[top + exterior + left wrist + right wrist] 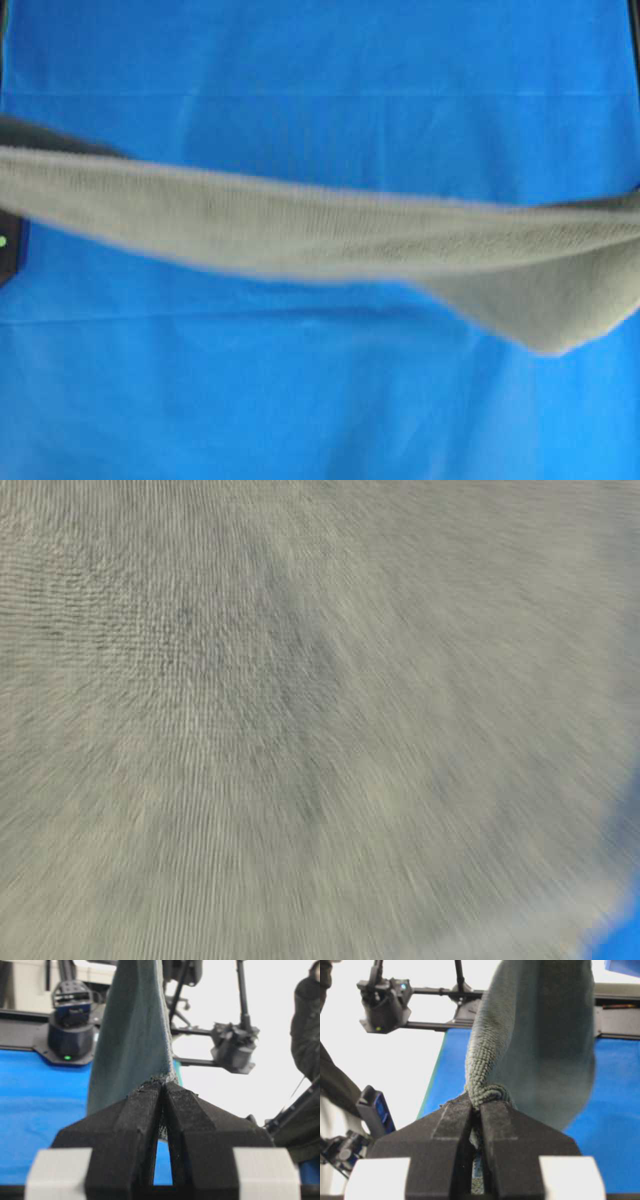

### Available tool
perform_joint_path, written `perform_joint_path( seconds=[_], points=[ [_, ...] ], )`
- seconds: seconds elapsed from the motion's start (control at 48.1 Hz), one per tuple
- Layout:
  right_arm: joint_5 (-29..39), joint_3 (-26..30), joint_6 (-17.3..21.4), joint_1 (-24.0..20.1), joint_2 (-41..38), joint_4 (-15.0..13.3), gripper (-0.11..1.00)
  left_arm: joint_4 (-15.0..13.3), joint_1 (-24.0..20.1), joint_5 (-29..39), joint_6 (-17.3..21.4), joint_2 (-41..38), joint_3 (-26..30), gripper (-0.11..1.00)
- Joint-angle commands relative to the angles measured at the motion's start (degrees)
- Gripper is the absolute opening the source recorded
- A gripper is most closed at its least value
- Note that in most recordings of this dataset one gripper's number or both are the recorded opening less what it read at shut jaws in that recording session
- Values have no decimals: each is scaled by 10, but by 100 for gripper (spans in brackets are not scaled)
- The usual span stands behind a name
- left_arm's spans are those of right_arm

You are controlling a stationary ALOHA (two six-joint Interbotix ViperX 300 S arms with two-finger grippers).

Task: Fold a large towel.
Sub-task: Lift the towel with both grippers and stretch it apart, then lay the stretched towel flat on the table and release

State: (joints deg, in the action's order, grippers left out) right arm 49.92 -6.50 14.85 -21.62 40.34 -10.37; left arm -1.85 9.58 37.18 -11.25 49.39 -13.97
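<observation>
- Towel: grey-green terry, stretched in a long band above the blue table cover, sagging at the right.
- Left gripper: jaws clamped on a towel corner.
- Right gripper: jaws clamped on bunched towel edge.

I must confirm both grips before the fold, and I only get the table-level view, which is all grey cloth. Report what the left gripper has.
Observer: The left gripper is shut on the towel; cloth is pinched between its fingers.
Operator: Now give me the right side.
Observer: The right gripper is shut on a bunched edge of the towel too.
Operator: Describe how the cloth lies from above.
Observer: It stretches as a band across the blue table cover from left edge to right edge, with a lobe sagging lower near the right end.
</observation>
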Motion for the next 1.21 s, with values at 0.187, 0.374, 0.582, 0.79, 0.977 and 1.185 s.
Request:
perform_joint_path(
  seconds=[0.187, 0.374, 0.582, 0.79, 0.977, 1.185],
  points=[
    [20, 10, 8, 0, 8, -33, 0, 2, -27, -4, -17, -9, 2, 1],
    [95, -24, 69, 38, 5, -129, 0, 2, -122, 6, -49, -10, -37, 1],
    [151, -109, 199, 120, 0, -236, 0, 2, -255, 8, -48, -17, -105, 1],
    [151, -200, 273, 221, -12, -294, 0, 5, -387, 4, -32, -48, -154, 1],
    [108, -239, 272, 319, -45, -321, 0, 5, -461, -27, 34, -97, -157, 2],
    [82, -258, 272, 352, -71, -313, 0, 2, -454, -47, 58, -140, -176, 1]
  ],
)
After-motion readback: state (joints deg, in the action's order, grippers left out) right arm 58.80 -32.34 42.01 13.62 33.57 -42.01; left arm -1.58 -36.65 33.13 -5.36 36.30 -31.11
